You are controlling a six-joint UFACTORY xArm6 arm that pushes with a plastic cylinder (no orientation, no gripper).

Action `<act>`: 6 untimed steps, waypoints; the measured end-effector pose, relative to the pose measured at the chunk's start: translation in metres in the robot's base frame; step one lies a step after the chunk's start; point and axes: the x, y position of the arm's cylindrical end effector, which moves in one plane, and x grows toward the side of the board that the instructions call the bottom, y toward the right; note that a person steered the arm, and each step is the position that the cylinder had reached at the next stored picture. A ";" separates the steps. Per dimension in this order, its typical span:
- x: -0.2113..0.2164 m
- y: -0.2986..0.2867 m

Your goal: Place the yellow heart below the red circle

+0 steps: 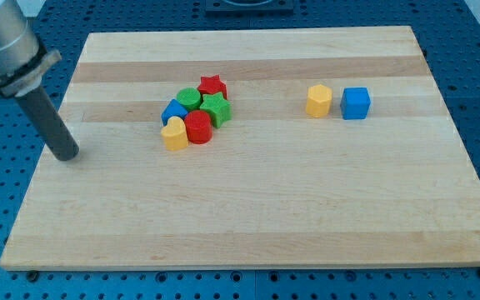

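The yellow heart [173, 134] lies at the lower left of a tight cluster, touching the red circle [198, 127] on its right. The cluster also holds a blue block [173, 111], a green circle [189, 98], a red star [212, 85] and a green star [217, 108]. My tip [67, 155] rests on the board well to the view's left of the cluster, apart from every block, a little lower than the yellow heart.
A yellow hexagon [318, 101] and a blue cube [356, 103] sit side by side at the view's right of centre. The wooden board [257, 217] is ringed by a blue perforated table. The arm's grey body fills the top left corner.
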 end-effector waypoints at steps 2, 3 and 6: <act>-0.058 0.056; -0.049 0.069; -0.031 0.136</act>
